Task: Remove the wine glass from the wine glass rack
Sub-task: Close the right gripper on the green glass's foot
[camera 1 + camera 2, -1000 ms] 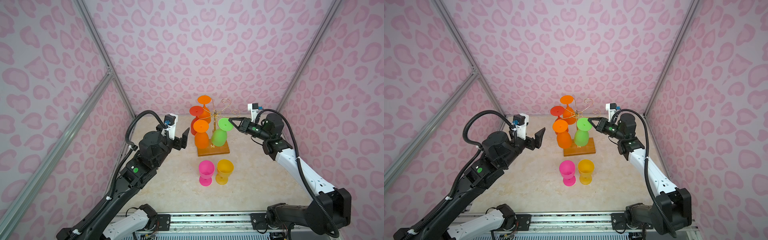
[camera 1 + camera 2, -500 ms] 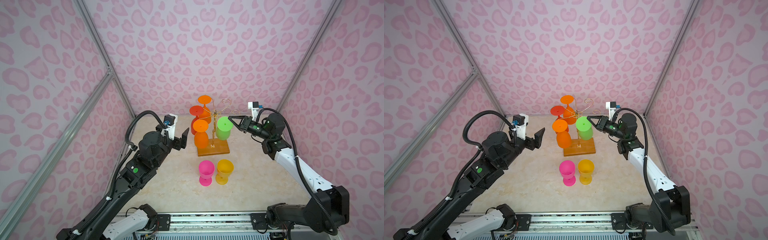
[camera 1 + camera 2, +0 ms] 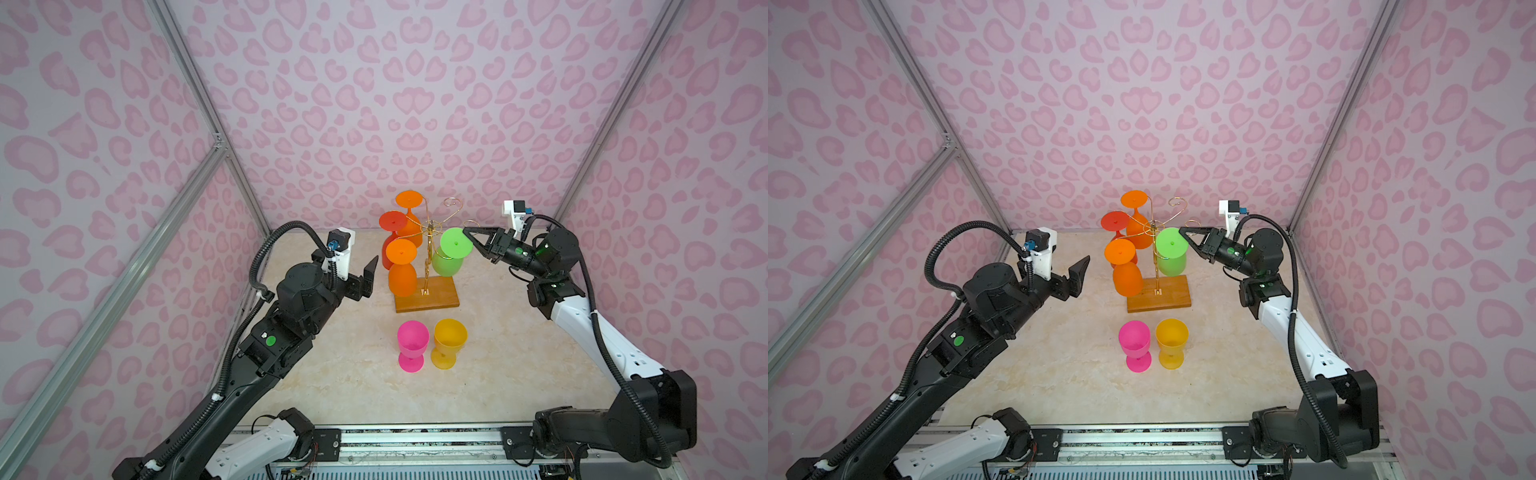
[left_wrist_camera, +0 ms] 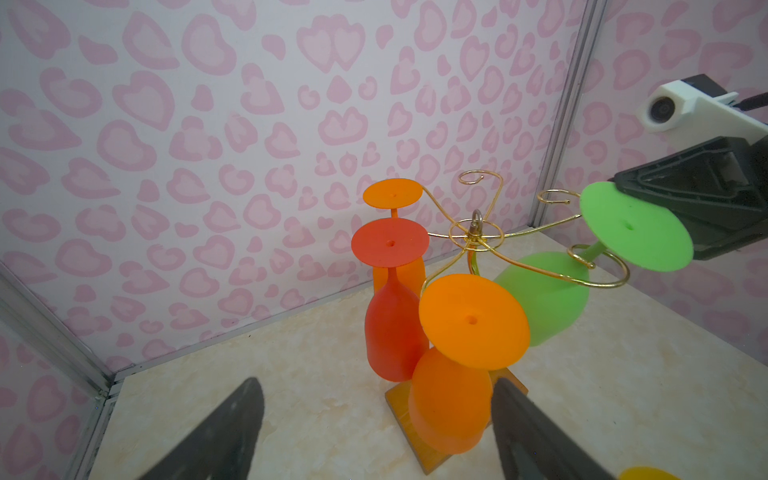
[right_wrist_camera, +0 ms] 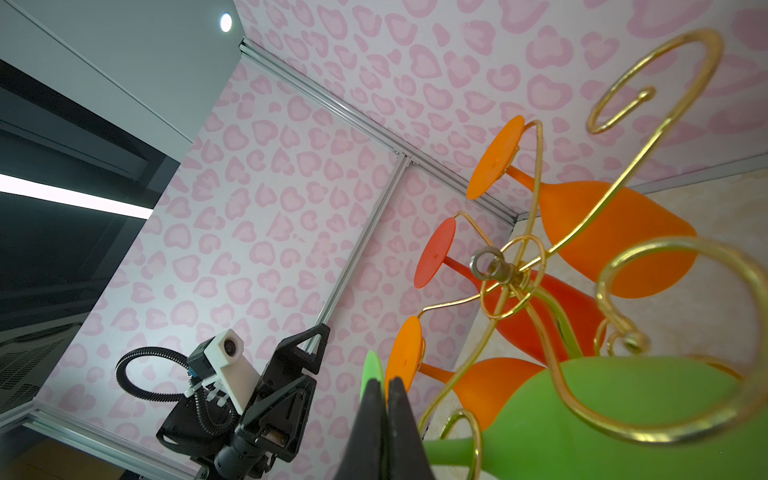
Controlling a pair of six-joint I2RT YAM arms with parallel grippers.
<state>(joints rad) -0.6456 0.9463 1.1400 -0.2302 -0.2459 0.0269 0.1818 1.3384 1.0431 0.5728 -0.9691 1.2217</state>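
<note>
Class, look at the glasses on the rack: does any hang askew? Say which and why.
The green wine glass hangs tilted on the wine glass rack, its foot pinched by the shut right gripper; the front orange glass nearby hangs straight.

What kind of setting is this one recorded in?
Most likely a lab test cell rather than a home or bar: pink heart-print panels on aluminium framing box in a small marble-look tabletop, and two robot arms stand on a rail along its front edge.
</note>
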